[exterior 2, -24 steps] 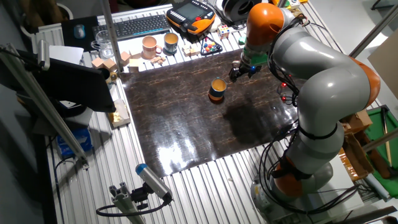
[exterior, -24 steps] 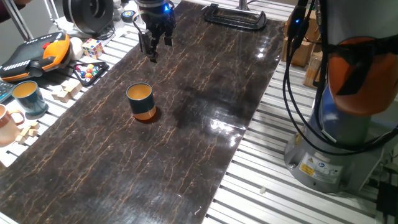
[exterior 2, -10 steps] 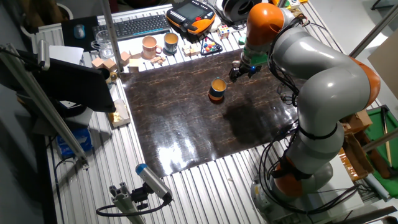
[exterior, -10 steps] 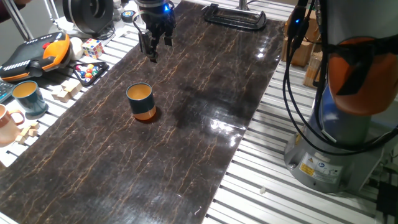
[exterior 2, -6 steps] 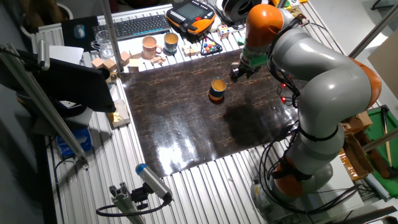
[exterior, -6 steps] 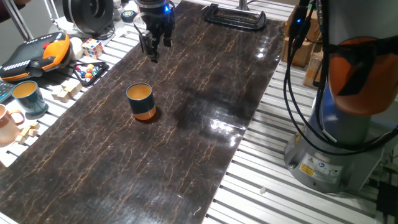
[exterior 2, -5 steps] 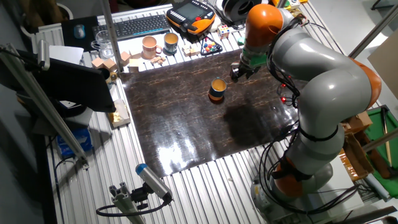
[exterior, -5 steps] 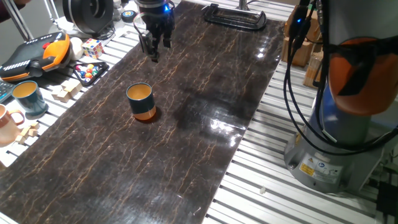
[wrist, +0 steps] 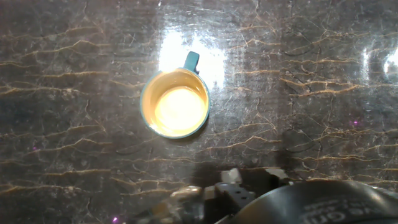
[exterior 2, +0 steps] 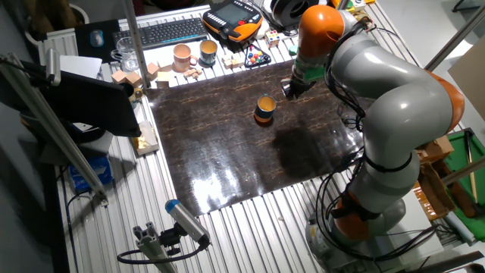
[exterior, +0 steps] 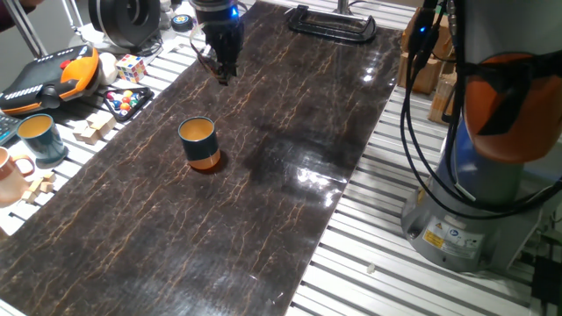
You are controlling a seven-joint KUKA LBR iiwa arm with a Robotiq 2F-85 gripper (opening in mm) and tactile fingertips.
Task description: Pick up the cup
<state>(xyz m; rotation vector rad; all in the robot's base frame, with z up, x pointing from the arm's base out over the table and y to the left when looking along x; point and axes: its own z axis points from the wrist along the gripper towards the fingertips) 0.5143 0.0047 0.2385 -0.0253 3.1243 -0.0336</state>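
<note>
Teal-and-orange, the cup (exterior: 198, 144) stands upright mid-table, well apart from the gripper (exterior: 223, 72) hovering near the far edge — fingers seemingly closed, holding nothing.

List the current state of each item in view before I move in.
Small dark teal-blue cup with orange base band: upright on the dark marbled tabletop, empty, ungrasped.
End effector: above the tabletop, well apart from the cup, holding nothing; open or shut unclear.
Lighter teal mug with handle: upright, off the dark surface.
Pinkish-tan mug: upright, partly cut off by the frame.
</note>
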